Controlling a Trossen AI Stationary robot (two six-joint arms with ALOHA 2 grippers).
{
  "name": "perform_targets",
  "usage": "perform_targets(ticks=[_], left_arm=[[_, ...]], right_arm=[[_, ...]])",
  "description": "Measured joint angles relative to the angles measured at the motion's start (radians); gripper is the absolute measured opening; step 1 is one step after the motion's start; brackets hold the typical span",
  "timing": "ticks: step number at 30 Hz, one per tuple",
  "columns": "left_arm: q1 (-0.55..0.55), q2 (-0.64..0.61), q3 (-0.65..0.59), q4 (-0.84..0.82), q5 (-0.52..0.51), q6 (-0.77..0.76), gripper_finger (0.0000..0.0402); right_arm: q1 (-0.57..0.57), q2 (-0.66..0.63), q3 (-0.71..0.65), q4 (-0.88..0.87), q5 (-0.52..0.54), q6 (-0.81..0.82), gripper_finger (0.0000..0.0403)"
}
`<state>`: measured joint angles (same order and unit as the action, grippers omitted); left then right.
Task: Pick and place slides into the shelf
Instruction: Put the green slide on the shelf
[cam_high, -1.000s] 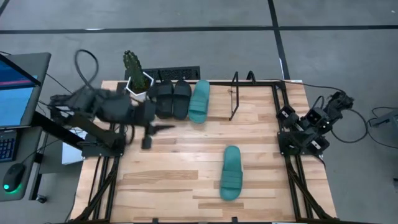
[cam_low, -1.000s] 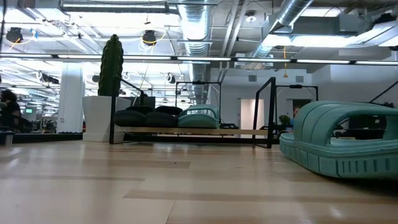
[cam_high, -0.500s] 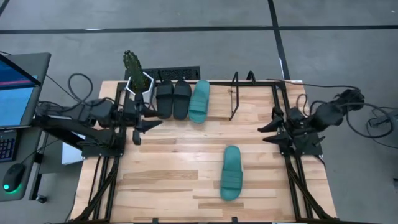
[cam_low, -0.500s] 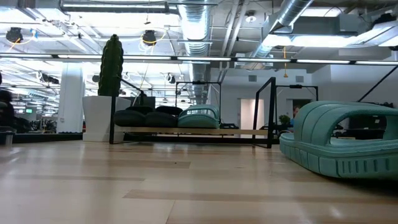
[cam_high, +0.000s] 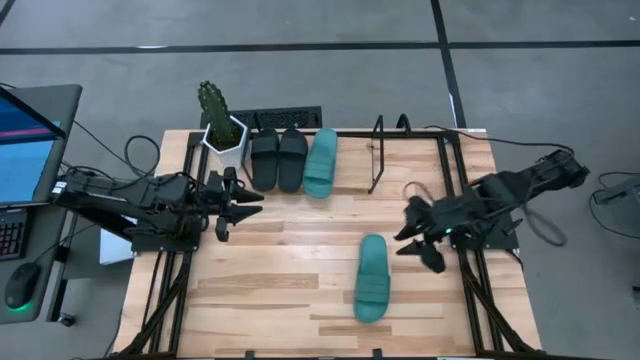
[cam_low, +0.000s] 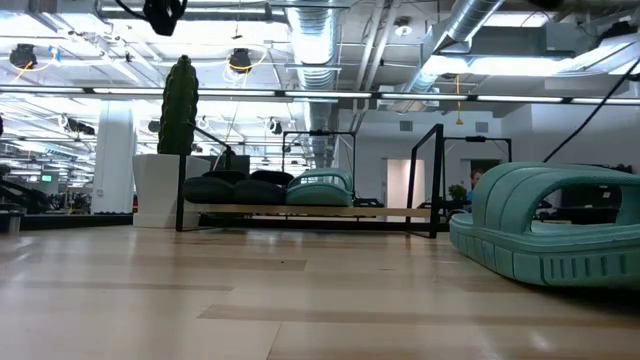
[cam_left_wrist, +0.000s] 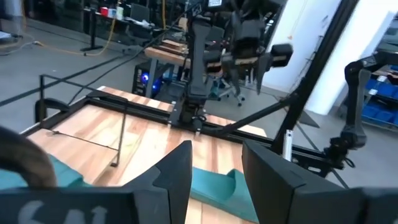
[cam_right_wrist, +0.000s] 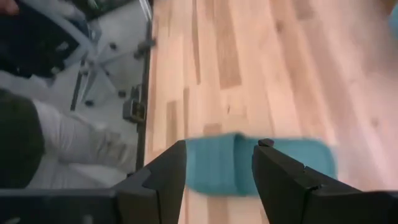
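Two black slides (cam_high: 278, 158) and one teal slide (cam_high: 321, 162) lie side by side in the shelf (cam_high: 378, 155) at the table's far edge. They also show in the low view (cam_low: 265, 187). The second teal slide (cam_high: 373, 278) lies flat on the table right of the middle, and shows in the low view (cam_low: 550, 225) and the right wrist view (cam_right_wrist: 249, 163). My right gripper (cam_high: 418, 240) is open and hangs above the table just right of that slide's far end. My left gripper (cam_high: 240, 208) is open and empty near the left edge, left of the black slides.
A cactus in a white pot (cam_high: 218, 125) stands at the far left corner beside the shelf. Black arm-mount frames run along the left (cam_high: 165, 285) and right (cam_high: 485, 295) table edges. A laptop (cam_high: 30, 140) sits off the left side. A person (cam_right_wrist: 37, 143) sits beyond the table edge.
My right gripper has swung out from its place at the table's right edge toward the left, to the loose teal slide. My left arm has drawn back from the shelf toward the table's left edge and folded back over its base. No slide has moved.
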<state>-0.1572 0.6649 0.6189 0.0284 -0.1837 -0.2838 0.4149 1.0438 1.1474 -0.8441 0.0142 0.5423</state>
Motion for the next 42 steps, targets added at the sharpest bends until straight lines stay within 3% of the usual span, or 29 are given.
perform_targets(ticks=[9, 18, 31, 42], left_arm=[[-0.025, 0.0, 0.0, -0.03, 0.022, 0.036, 0.0128], [-0.025, 0.002, 0.0, -0.058, 0.021, 0.072, 0.0128], [-0.025, 0.002, 0.0, -0.108, 0.021, 0.078, 0.0128], [-0.025, 0.002, 0.0, -0.166, 0.021, 0.062, 0.0128]], right_arm=[[-0.116, 0.14, 0.0, 0.026, -0.273, 0.007, 0.0169], [-0.209, 0.289, 0.0, 0.037, -0.553, -0.126, 0.0169], [-0.215, 0.6, 0.0, -0.037, -0.591, -0.318, 0.0169], [-0.196, 0.757, 0.0, 0.001, -0.593, -0.36, 0.0169]])
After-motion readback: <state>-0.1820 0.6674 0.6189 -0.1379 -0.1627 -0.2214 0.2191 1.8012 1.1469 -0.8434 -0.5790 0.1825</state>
